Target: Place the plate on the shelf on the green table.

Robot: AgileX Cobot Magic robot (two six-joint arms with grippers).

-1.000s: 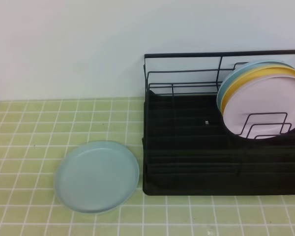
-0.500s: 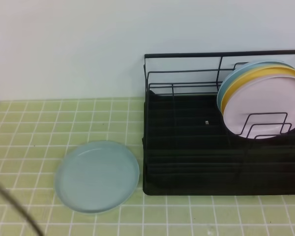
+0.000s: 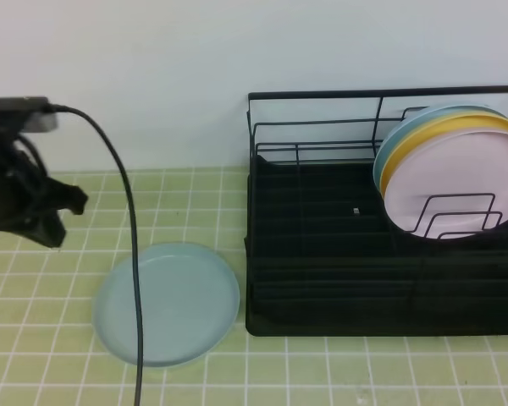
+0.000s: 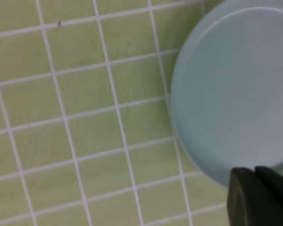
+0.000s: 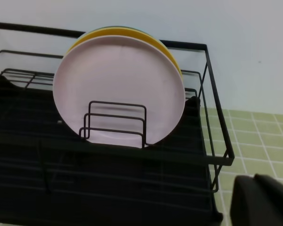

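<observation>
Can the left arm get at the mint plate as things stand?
Probably yes. The left gripper hangs above the tiles beside the plate, which lies flat and uncovered, apart from the rack; only its own cable crosses it.

Left end effector (image 3: 55,222) newly beside plate (image 3: 167,303).
</observation>
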